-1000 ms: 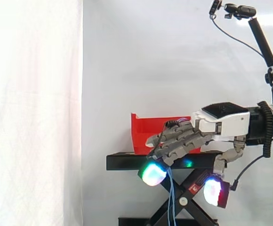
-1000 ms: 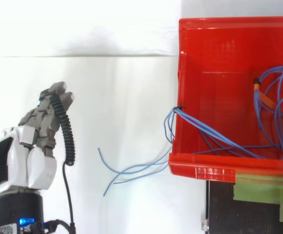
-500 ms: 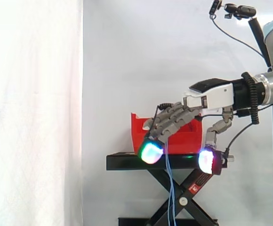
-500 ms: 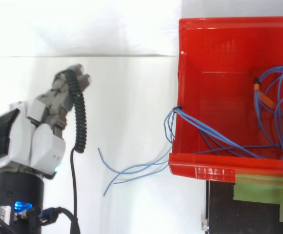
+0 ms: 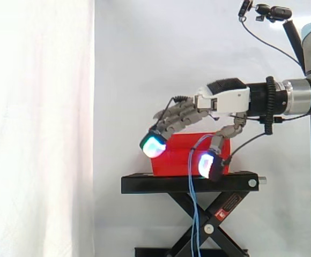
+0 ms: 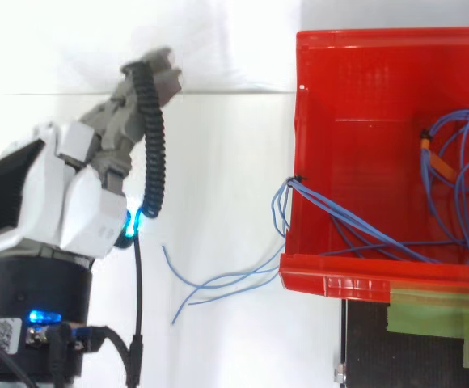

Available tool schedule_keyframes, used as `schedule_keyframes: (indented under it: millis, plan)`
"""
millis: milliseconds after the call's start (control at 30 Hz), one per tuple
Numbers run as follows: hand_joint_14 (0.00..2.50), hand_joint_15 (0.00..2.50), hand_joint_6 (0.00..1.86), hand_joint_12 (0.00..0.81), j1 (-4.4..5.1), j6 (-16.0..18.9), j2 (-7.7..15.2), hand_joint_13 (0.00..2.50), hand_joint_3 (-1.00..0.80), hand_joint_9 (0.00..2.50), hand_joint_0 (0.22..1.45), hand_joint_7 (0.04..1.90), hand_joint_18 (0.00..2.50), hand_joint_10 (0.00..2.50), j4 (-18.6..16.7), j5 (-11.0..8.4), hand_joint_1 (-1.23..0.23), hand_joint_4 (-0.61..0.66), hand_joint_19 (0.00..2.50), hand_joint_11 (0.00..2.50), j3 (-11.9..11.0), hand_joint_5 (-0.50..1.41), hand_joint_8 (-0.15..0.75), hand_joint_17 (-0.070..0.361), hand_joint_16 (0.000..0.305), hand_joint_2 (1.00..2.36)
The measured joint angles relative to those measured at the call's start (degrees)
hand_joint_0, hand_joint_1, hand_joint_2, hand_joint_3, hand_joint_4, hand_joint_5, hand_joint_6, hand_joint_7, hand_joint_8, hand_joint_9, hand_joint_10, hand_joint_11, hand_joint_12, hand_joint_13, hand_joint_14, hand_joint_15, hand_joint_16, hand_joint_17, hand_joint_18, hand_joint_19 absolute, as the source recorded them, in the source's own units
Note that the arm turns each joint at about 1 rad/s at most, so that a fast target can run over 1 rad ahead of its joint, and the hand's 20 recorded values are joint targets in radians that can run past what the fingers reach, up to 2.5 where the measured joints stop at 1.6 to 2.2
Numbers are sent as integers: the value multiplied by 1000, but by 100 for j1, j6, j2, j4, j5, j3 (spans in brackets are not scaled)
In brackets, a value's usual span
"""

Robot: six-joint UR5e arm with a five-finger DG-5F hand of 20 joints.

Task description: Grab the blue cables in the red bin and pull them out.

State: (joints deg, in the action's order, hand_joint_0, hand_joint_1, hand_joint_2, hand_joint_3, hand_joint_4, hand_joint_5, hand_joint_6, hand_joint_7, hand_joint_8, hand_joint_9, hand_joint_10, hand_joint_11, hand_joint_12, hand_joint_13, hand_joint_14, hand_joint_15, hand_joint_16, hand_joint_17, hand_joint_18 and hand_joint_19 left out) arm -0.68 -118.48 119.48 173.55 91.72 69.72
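The red bin (image 6: 344, 97) stands on a black stand (image 5: 145, 183). Blue cables (image 6: 461, 190) lie coiled inside it. One bundle goes over the bin's left wall (image 6: 286, 198), and its loose ends (image 6: 210, 283) trail outside. In the side view these strands (image 5: 194, 214) hang down past the stand. My hand (image 5: 198, 110) floats above and in front of the bin, fingers relaxed and spread, holding nothing. From above, the hand (image 6: 81, 186) is well left of the bin and clear of the cables.
An orange tie (image 6: 437, 162) binds the cables inside the bin. Green tape (image 6: 428, 311) sits on the black platform below the bin's front edge. A scissor lift (image 5: 220, 214) carries the stand. A camera pole (image 5: 305, 64) rises at the right.
The hand has risen to above the bin's rim and has moved forward. The cables have not moved.
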Motion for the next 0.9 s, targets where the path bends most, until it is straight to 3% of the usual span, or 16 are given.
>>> schedule_keyframes:
  millis: [200,300,533,900]
  plan:
    - [7,174,12,382,-19,-850,2,295,-1000,511,715,345,306,4,-334,-30,-870,185,363,117,69,509,264,137,61,1000]
    - [6,169,14,381,-26,-1089,4,302,-1000,519,717,375,315,4,-371,-40,-873,191,362,121,153,527,265,136,61,1000]
    - [7,176,15,379,-50,-1246,4,315,-1000,534,728,440,325,5,-386,-47,-896,212,373,143,287,567,264,135,60,1000]
    - [7,180,15,378,-100,-1635,5,339,-1000,567,738,610,358,8,-395,-33,-986,207,378,208,308,659,263,131,58,1000]
